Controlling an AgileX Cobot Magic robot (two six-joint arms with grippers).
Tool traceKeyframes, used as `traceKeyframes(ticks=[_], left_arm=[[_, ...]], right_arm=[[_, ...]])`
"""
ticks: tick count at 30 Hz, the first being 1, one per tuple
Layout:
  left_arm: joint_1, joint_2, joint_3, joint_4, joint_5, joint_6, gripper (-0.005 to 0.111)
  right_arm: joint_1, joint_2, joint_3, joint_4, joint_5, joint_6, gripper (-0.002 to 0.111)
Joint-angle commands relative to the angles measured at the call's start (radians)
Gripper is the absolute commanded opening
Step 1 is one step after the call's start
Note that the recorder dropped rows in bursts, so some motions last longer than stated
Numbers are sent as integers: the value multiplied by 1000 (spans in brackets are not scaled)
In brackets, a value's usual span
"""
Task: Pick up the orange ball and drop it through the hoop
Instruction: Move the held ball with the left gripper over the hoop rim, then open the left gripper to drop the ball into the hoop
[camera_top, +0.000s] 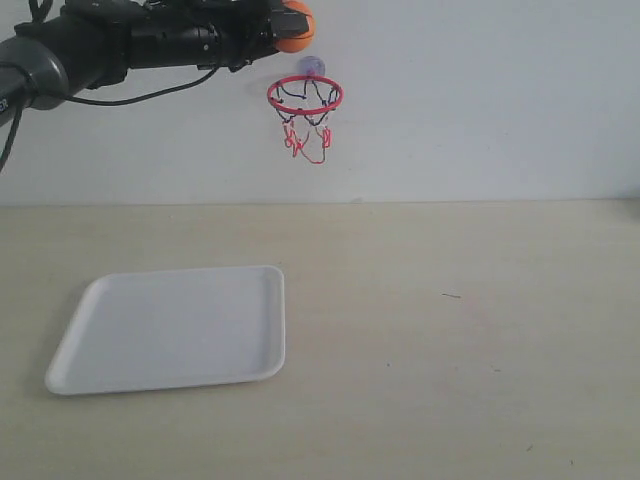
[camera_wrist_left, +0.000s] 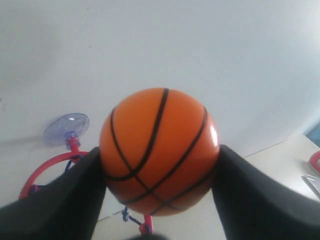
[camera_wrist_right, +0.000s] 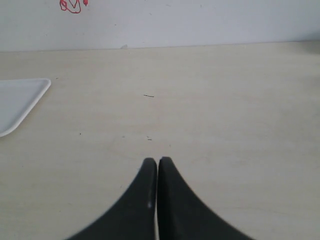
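Observation:
The orange ball (camera_top: 295, 27) with black seam lines is held high at the wall, just above and slightly left of the hoop (camera_top: 305, 96). My left gripper (camera_top: 283, 28) is shut on it; in the left wrist view the ball (camera_wrist_left: 159, 151) fills the gap between two black fingers (camera_wrist_left: 60, 200). The hoop's red ring (camera_wrist_left: 42, 172) and translucent suction cup (camera_wrist_left: 66, 128) show beside and below the ball. My right gripper (camera_wrist_right: 157, 161) is shut on nothing, low over the table; it is out of the exterior view.
A white square tray (camera_top: 170, 328) lies on the beige table at the front left; its corner (camera_wrist_right: 22, 100) shows in the right wrist view. The white wall stands right behind the hoop. The left arm (camera_top: 90, 45) stretches across the top left.

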Motion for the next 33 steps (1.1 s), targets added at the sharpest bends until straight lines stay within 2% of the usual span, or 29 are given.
traceKeyframes(ticks=[1,4,11,22,24,26,27,29,31,33], left_arm=[[5,1,-7,2,-7,5,4],[5,15,-7,-17,22,5,4],[3,39,-7,-84,-32,73,4],[3,39,-7,-89,-21,87,6],[3,39,-7,-89,-5,87,12],[3,39,-7,-89,19,87,29],[3,39,-7,-89,19,87,44],[4,39,-7,-51,20,80,62],[5,39,-7,-22,20,80,70],[5,39,-7,-18,20,80,74]], right_arm=[[2,-4,-1,-4,-4,0,0],[2,-4,-1,-4,-4,0,0],[2,-4,-1,-4,-4,0,0],[2,-4,-1,-4,-4,0,0],[2,-4,-1,-4,-4,0,0],[2,-4,-1,-4,-4,0,0],[2,-4,-1,-4,-4,0,0],[2,-4,-1,-4,-4,0,0],[2,-4,-1,-4,-4,0,0],[2,-4,-1,-4,-4,0,0]])
